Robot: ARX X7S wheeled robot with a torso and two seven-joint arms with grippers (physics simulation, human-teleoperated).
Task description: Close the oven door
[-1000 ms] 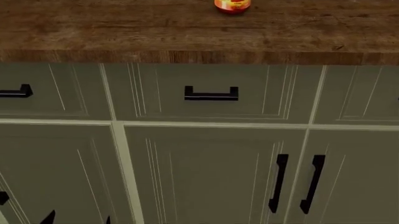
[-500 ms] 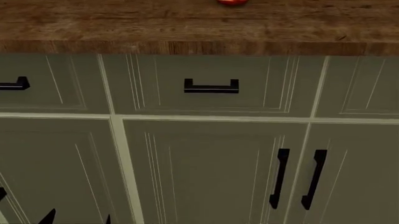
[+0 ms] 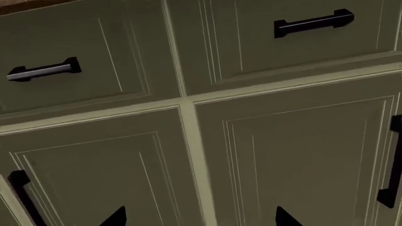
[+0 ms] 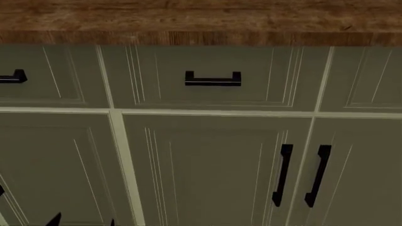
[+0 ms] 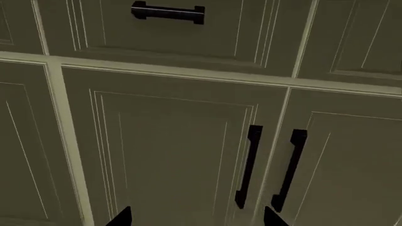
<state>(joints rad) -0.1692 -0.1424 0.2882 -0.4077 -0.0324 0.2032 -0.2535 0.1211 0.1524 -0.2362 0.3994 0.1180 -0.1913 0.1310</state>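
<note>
Five black handles (image 4: 213,79), one wooden countertop (image 4: 201,19)

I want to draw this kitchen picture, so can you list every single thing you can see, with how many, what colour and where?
Countertop: one, brown wood, along the top of the head view.
Drawer fronts: three in the head view, grey-green, in a row just under the countertop.
Drawer handles: two, black bars, one on the middle drawer, one at the left edge.
Cabinet doors: three, grey-green, below the drawers.
Door handles: three, black upright bars, two side by side on the middle and right doors, one on the left door at the left edge.
Oven door: none in any view.
Left gripper: only two black fingertips show, spread apart, in front of the cabinet doors.
Right gripper: only two black fingertips show, spread apart, near the door handles.
</note>
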